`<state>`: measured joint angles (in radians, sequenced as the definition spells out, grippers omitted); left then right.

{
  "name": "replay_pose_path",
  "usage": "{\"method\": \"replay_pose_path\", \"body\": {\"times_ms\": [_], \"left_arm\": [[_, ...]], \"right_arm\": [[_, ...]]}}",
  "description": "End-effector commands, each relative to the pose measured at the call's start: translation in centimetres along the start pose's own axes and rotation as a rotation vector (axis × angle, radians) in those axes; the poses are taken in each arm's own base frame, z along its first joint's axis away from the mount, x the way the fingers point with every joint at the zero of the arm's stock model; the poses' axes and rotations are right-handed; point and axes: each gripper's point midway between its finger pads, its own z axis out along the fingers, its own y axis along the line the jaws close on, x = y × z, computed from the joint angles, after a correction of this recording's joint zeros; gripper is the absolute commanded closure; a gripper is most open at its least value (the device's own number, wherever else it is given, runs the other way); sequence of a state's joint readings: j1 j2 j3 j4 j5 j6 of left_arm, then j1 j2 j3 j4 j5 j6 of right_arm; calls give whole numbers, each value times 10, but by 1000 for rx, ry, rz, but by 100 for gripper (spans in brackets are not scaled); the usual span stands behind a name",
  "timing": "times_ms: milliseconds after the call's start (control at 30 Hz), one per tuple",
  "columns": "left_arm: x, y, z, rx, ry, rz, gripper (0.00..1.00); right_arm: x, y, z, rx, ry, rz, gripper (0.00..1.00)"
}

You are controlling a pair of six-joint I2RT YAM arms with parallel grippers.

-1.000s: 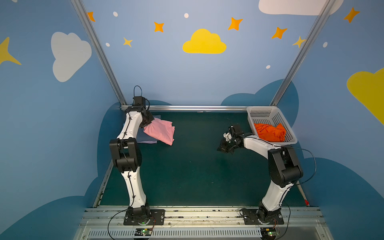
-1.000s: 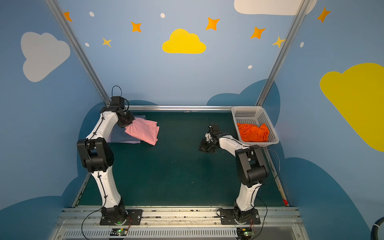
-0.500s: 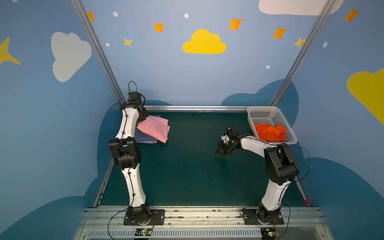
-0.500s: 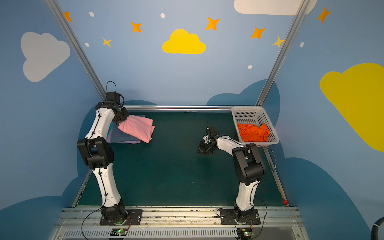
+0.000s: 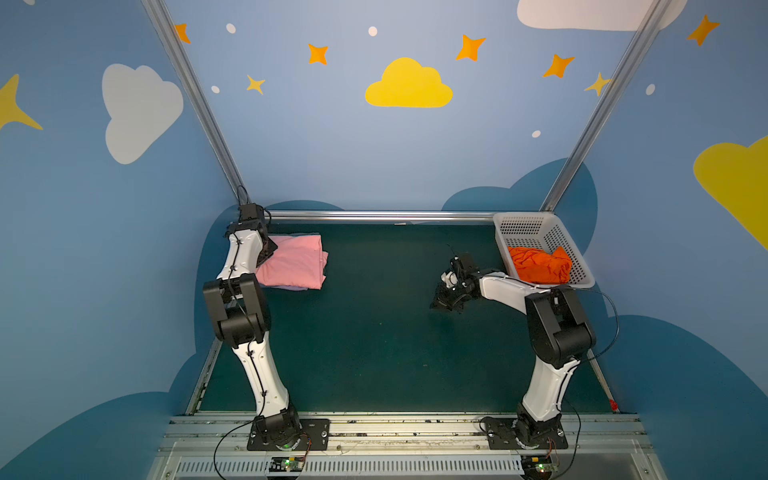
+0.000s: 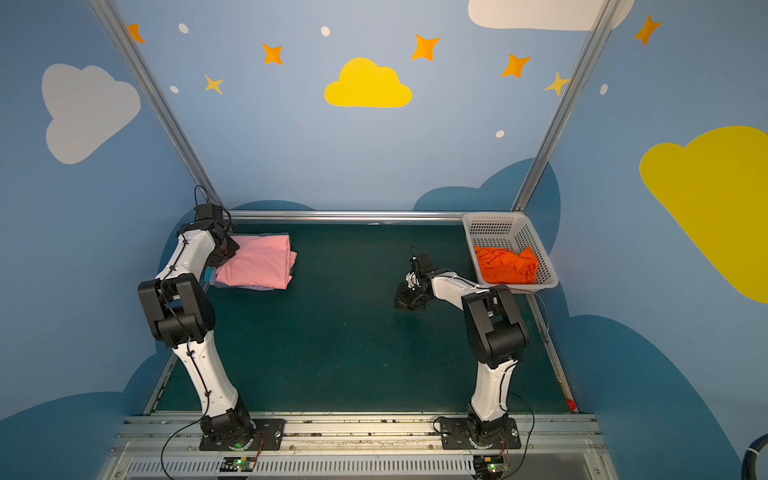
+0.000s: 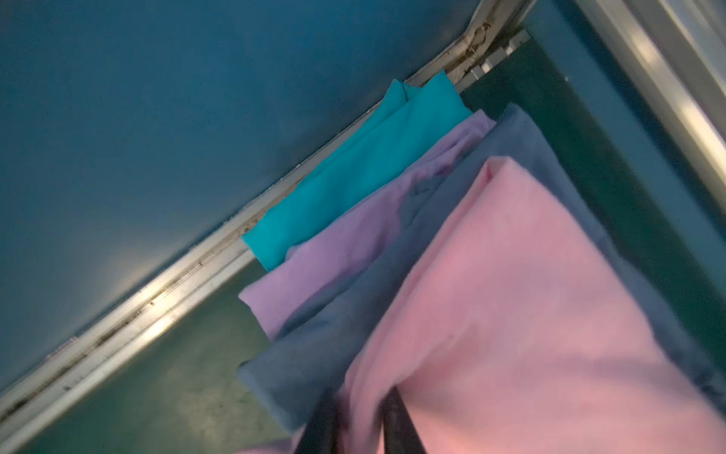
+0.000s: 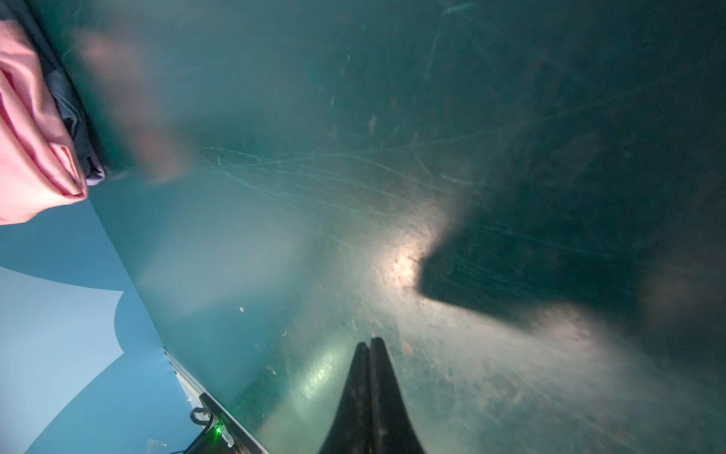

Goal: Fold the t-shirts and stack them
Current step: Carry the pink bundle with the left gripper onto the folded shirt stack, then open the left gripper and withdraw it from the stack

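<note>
A folded light pink t-shirt (image 5: 293,262) (image 6: 259,262) lies on top of a stack at the back left of the green table. In the left wrist view the pink t-shirt (image 7: 530,295) covers a slate-blue one (image 7: 314,353), a lavender one (image 7: 345,251) and a teal one (image 7: 353,173). My left gripper (image 7: 361,393) (image 5: 266,253) is at the stack's left edge, its jaws parted with a fold of pink cloth lying between them. An orange t-shirt (image 5: 538,264) (image 6: 505,264) lies crumpled in the basket. My right gripper (image 8: 370,342) (image 5: 444,297) is shut and empty, low over the bare table.
A white perforated basket (image 5: 519,230) (image 6: 494,228) stands at the back right corner. Metal rails (image 5: 374,216) run along the back and side edges of the table. Blue walls close in on three sides. The stack sits tight against the left rail (image 7: 157,314).
My left gripper carried the pink t-shirt left onto the stack, and its jaws have parted. The right gripper stayed low and shut, shifting only slightly.
</note>
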<state>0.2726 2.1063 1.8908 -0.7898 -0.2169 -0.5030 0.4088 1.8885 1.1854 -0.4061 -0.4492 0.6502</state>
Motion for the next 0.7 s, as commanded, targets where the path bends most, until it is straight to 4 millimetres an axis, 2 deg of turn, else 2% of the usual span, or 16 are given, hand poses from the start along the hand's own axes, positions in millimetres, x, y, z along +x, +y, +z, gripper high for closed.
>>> {"method": "replay_pose_path", "body": {"times_ms": [0, 67, 167, 300, 367, 467, 600, 667], "left_arm": [[-6, 5, 4, -45, -17, -24, 57], [-9, 10, -4, -63, -33, -41, 55], [-17, 24, -32, -96, -90, -81, 52], [-7, 49, -76, -130, -187, -159, 49], [4, 57, -95, -117, -238, -196, 47], [27, 58, -122, -27, -273, -215, 47], [70, 47, -149, 187, -262, -166, 45], [93, 56, -159, 227, -273, -157, 40]], "right_arm": [[-3, 7, -1, -12, -2, -11, 100], [-3, 7, -2, -10, -4, -12, 100], [-3, 7, -4, -11, -9, -13, 100], [-1, 12, -10, -23, -20, -17, 100], [-1, 15, -15, -26, -33, -25, 100], [-1, 21, -32, -23, -70, -55, 100], [0, 28, -69, 11, -148, -106, 100], [2, 30, -92, 30, -205, -132, 100]]}}
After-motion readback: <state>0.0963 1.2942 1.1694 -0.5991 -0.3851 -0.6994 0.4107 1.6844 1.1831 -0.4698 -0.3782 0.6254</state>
